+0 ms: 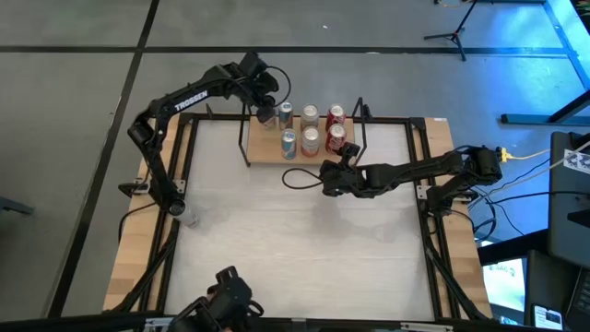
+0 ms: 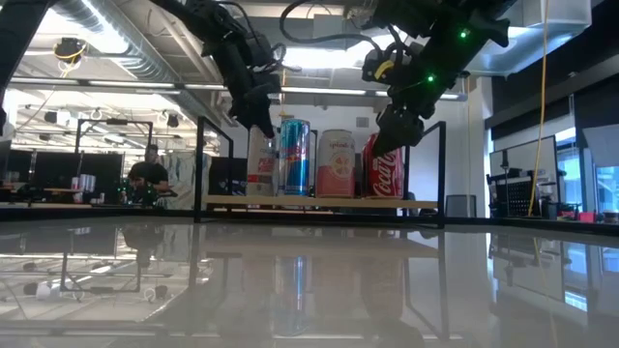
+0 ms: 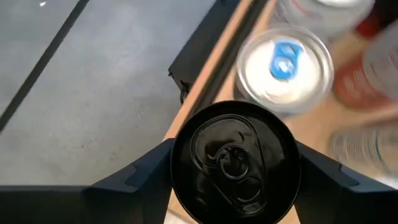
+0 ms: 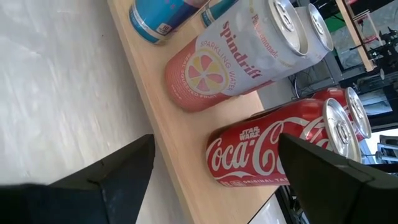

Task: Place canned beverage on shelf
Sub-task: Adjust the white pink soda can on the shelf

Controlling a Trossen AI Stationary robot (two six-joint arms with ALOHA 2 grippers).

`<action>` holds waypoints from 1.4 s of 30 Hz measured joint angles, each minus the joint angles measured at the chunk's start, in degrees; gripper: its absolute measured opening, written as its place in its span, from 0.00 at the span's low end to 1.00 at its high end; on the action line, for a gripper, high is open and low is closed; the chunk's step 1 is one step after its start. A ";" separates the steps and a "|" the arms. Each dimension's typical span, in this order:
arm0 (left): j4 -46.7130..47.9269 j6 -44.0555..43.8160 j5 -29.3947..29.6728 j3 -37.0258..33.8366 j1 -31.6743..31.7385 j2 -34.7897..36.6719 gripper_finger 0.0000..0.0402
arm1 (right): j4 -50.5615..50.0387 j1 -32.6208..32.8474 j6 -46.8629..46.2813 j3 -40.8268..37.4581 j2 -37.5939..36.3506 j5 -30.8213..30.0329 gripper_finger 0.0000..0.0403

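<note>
Left gripper (image 3: 235, 167) clasps a black-topped cylindrical metal can (image 3: 235, 163) between its dark fingers (image 3: 144, 167), at the back-left corner of the light-wood shelf (image 1: 313, 158) with thin black rod uprights. Right gripper (image 4: 211, 163) gapes, holding nothing, beside a glossy red Coca-Cola can (image 4: 273, 149).

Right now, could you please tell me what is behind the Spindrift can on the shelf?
Behind the Spindrift can on the shelf, a second silver-topped can stands in the back row. Only its lid and part of its upper side show; its label is covered by the Spindrift can.
</note>
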State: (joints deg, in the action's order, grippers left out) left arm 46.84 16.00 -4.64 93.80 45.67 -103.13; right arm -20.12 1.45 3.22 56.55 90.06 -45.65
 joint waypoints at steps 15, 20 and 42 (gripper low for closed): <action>5.68 17.42 -11.72 -0.11 0.57 2.31 0.61 | 2.67 0.00 0.41 0.02 0.02 1.88 0.84; 5.55 19.11 -11.32 -0.11 0.84 2.25 0.61 | 2.69 0.00 0.47 0.02 0.02 2.41 0.84; 5.26 19.18 -9.41 -0.09 0.33 2.58 0.71 | 3.76 0.00 1.53 0.02 0.02 2.86 0.84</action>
State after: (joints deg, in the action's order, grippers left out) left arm 52.10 35.18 -14.05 93.71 46.00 -100.55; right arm -16.36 1.45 4.75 56.58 90.08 -42.78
